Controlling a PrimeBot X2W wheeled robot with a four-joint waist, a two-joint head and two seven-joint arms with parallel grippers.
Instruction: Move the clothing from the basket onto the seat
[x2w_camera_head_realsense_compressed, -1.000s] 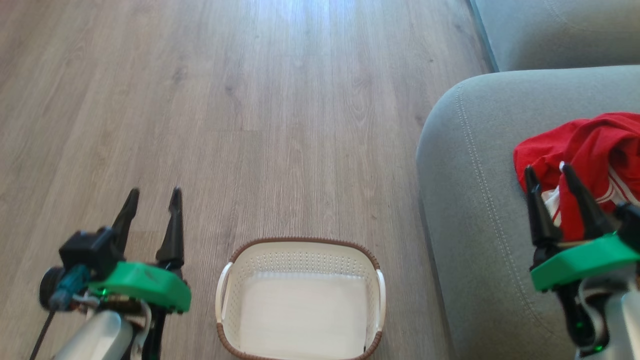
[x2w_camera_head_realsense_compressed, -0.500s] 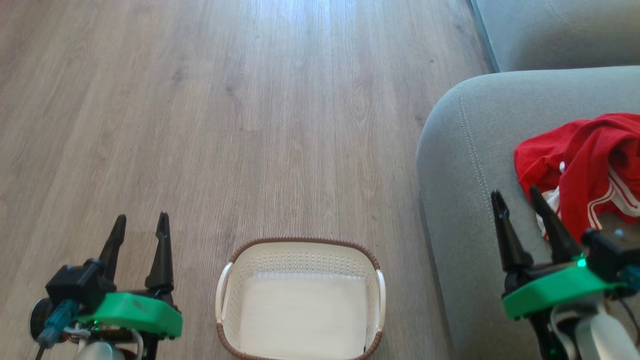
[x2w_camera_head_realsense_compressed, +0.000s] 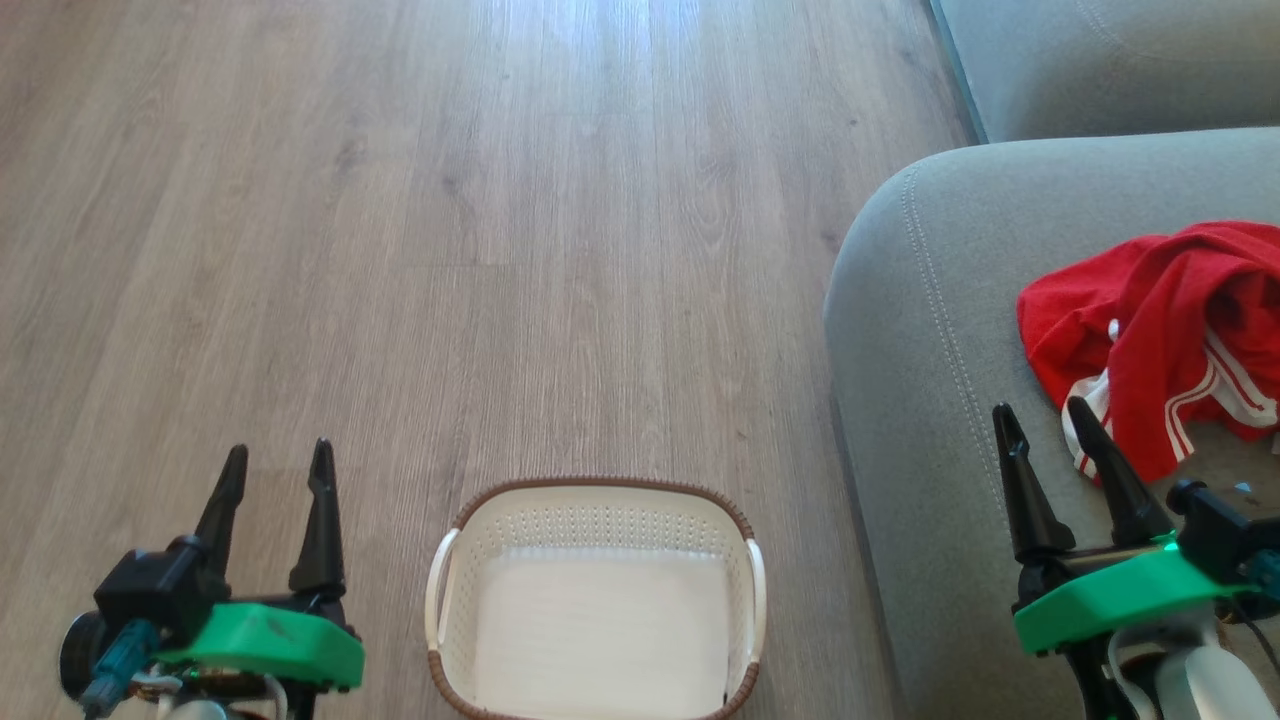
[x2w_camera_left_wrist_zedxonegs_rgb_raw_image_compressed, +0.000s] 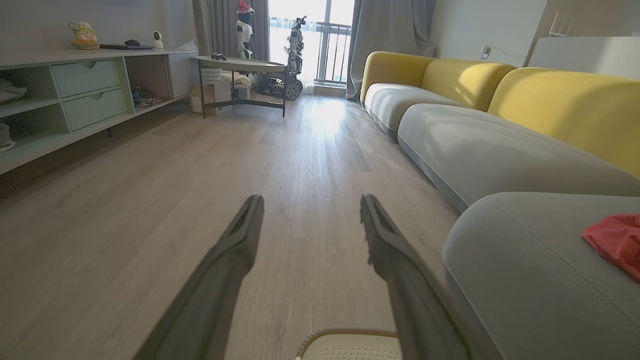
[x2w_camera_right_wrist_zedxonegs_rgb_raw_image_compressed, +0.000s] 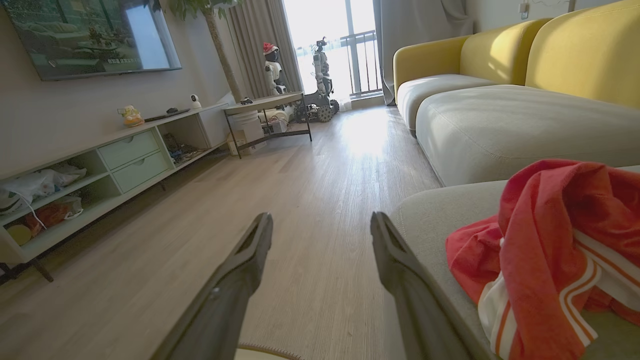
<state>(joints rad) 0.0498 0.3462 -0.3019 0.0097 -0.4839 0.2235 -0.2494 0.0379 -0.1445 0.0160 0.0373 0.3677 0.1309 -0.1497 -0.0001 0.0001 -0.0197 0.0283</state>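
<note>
Head view: left gripper (x2w_camera_head_realsense_compressed: 280, 447) at lower left above the floor (x2w_camera_head_realsense_compressed: 500, 250), fingers parted with a clear gap, nothing between them. Basket (x2w_camera_head_realsense_compressed: 600, 483) on the floor at bottom centre, just right of that gripper, bare white bottom showing. Right gripper (x2w_camera_head_realsense_compressed: 1038, 405) at lower right over the seat (x2w_camera_head_realsense_compressed: 930, 350), fingers likewise spread and holding nothing, right tip close beside the clothing (x2w_camera_head_realsense_compressed: 1150, 330). Clothing heaped on the seat near the right edge: plain red on top, white-striped red folded below.

Left wrist view: both fingers (x2w_camera_left_wrist_zedxonegs_rgb_raw_image_compressed: 240, 245) wide apart over the floor, basket (x2w_camera_left_wrist_zedxonegs_rgb_raw_image_compressed: 350, 345) at the bottom edge between them, seat to the right with a corner of red cloth on it.

Right wrist view: fingers (x2w_camera_right_wrist_zedxonegs_rgb_raw_image_compressed: 240, 270) spread, gripping nothing. Right one alongside the seat's rounded edge. Clothing bunched on the seat just right of it, apart from the finger, pale stripes along a hanging fold.
</note>
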